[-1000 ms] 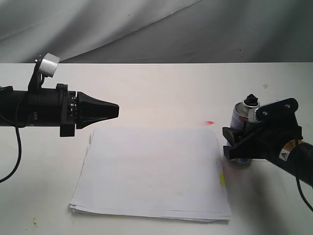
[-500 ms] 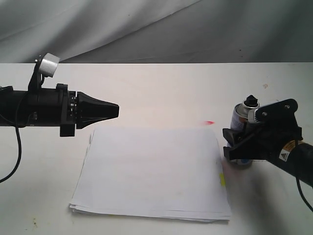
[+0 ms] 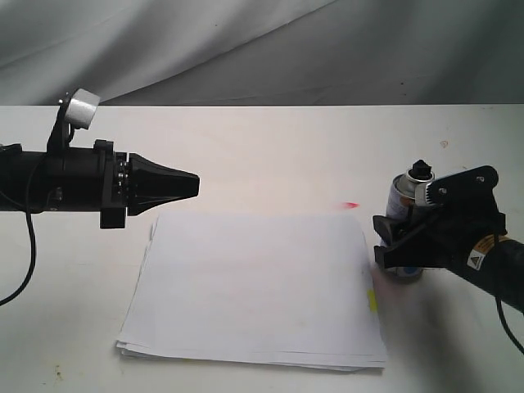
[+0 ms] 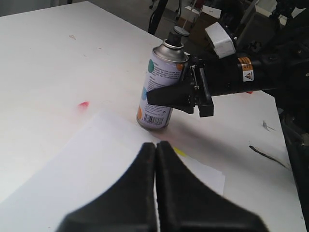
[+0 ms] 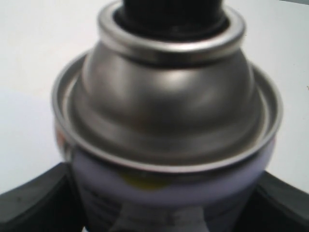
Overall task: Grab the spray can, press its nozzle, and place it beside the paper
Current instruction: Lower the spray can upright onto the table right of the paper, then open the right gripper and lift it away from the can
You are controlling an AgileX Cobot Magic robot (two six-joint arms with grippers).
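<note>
Hidden: spray can (image 3: 400, 191) lower body behind the right gripper (image 3: 399, 246) in the exterior view; nozzle (image 4: 178, 34) tip cropped in the right wrist view.
Can: upright, just beside the paper's (image 3: 254, 286) right edge (label print unreadable).
Right gripper: clamped on the can's sides.
Left gripper (image 3: 193, 186): closed, empty, near the paper's far left corner.
Nearby: red smear (image 3: 350, 204) past the paper's far edge.
Materials: silver dome, black nozzle, uneven white sheets.

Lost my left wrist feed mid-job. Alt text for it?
The spray can stands upright on the white table beside the paper, the right tool closed around its middle and the black nozzle on top untouched. The left tool, shut, fills the foreground over the paper; a small red mark lies on the table.
</note>
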